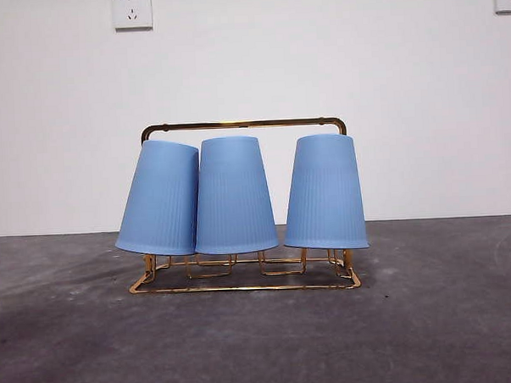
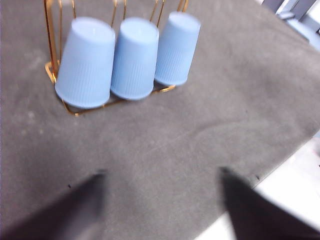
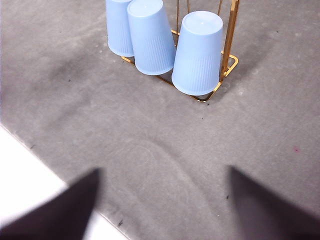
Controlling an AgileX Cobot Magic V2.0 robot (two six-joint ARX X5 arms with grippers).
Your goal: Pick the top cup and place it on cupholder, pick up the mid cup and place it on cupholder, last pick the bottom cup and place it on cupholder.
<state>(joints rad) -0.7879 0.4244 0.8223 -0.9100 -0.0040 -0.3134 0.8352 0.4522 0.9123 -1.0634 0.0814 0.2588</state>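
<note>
Three ribbed blue cups hang upside down on the gold wire cupholder (image 1: 244,123) in the middle of the table: a left cup (image 1: 160,198) tilted outward, a middle cup (image 1: 234,196) touching it, and a right cup (image 1: 325,193) set apart. The left wrist view shows the cupholder (image 2: 51,70) and the cups (image 2: 134,57) from a distance, as does the right wrist view, where the cupholder (image 3: 230,40) and the cups (image 3: 197,54) lie far ahead. My left gripper (image 2: 162,185) is open and empty, well back from the rack. My right gripper (image 3: 162,182) is open and empty too.
The dark grey mat (image 1: 262,335) covers the table around the rack. Its pale edge (image 2: 280,200) shows close to the left gripper, and another pale edge (image 3: 30,170) lies close to the right gripper. A white wall with sockets (image 1: 132,10) stands behind.
</note>
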